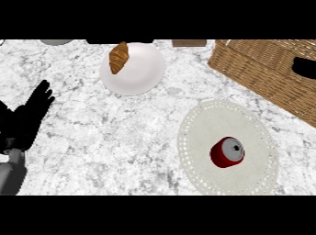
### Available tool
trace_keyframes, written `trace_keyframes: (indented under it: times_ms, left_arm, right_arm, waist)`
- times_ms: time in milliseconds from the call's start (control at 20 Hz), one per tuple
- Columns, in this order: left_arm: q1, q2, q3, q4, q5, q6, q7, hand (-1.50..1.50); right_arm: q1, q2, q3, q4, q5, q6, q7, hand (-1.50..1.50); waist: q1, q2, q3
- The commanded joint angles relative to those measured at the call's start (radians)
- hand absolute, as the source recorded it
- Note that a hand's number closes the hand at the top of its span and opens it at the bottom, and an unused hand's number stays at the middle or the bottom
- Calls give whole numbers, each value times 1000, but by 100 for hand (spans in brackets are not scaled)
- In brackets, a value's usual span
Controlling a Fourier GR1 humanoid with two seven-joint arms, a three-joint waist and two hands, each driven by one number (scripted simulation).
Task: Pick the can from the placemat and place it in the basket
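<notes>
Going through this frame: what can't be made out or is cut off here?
Right hand: partly cut off by the right edge.
Basket: cut off by the right edge; the dark patch on it is my right hand.
Brown thing and grey thing at the counter's far side: cut by the top edge, too little shows to name them.
Can on the placemat: label too small to read.

The can (227,152) sits on the placemat (208,119), near its centre. From the placemat, the basket (269,73) lies at 1 o'clock, near the mat's edge. The plate (137,75) lies at 11 o'clock, apart, and carries the croissant (119,57) on its 10 o'clock part. The left hand (18,119) rests at 9 o'clock, well apart.
</notes>
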Motion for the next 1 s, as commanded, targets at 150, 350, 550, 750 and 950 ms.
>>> trace_keyframes:
  times_ms: [150, 350, 550, 750, 950]
  left_arm:
    - [-21, 30, 39, -6, -3, -34, 54, 0]
    - [33, -6, 43, 32, -18, -58, -54, 0]
    - [-32, -18, 27, -36, -20, -41, 67, 0]
    - [-2, -39, 53, 11, -32, -57, -10, 0]
    - [-14, -37, 49, -4, -49, -60, 22, 0]
  right_arm:
    - [340, 75, -217, -140, 88, 38, -87, -150]
    - [520, 212, -146, -209, 329, 40, -214, -150]
    - [609, 329, -78, -160, 563, 39, -375, -150]
    - [669, 425, 13, -68, 760, -9, -540, -150]
    - [613, 553, 104, 47, 833, -120, -601, -150]
  waist:
    - [2, 4, 2]
    - [9, 6, 2]
    - [16, 7, 2]
    - [21, 7, 1]
    - [28, 8, 1]
